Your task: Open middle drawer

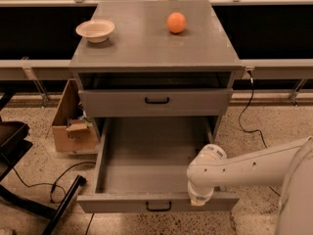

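Gripper (199, 201) sits at the front right of the open middle drawer (146, 165), low against the top edge of its front panel, just right of the small black handle (158, 206). From my seat the white wrist covers the business end, so I cannot tell whether it is spread or pressed together, or whether it touches the panel. The arm (254, 164) reaches in from the right edge of the view and crosses the drawer's right wall.

The middle drawer stands well out of the cabinet, toward the camera. I see a plain grey tray floor and both side walls, and nothing lying inside. Its front panel is the part of the cabinet nearest the camera.

Above it, the closed drawer (122, 103) is flush with the cabinet, its black bar handle centred on the front. Between that drawer and the top there is a dark recess I cannot see into.

On the grey surface (146, 50) a pale bowl (95, 30) rests near the back left and an orange (176, 22) near the back right, well apart.

On the floor to the left, a cardboard box (73, 129) leans beside the cabinet. A black cable (46, 184) runs past a dark frame (29, 204) at the lower left.
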`<state>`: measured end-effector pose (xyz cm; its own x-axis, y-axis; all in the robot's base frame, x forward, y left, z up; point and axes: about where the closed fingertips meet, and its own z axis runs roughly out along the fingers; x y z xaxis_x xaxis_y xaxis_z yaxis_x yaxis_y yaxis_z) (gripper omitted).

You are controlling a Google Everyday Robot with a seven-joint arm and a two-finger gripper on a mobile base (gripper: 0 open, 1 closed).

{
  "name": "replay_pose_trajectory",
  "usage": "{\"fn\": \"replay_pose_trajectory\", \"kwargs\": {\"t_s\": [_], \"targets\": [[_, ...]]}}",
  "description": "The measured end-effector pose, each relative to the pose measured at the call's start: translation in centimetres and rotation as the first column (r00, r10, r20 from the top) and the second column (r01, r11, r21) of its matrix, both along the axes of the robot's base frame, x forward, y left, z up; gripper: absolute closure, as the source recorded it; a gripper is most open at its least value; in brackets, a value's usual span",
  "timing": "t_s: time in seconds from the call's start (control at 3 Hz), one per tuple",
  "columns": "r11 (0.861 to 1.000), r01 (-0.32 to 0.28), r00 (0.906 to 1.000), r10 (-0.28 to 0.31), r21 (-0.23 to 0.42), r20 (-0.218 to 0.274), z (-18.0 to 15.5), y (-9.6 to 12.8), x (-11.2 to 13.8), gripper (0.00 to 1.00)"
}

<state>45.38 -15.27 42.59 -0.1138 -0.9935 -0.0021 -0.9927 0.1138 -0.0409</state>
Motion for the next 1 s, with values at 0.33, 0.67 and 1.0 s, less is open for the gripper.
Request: {"fn": "replay_pose_trajectory", "kwargs": {"t_s": [0.33, 0.67, 1.0], "targets": [[1.0, 0.0, 1.0, 0.0, 0.0, 0.0, 0.0, 0.0, 0.0, 0.28], [1.0, 0.0, 1.0, 0.0, 0.0, 0.0, 0.0, 0.0, 0.0, 0.0], [1.0, 0.0, 1.0, 0.0, 0.0, 0.0, 0.0, 0.0, 0.0, 0.0]]}}
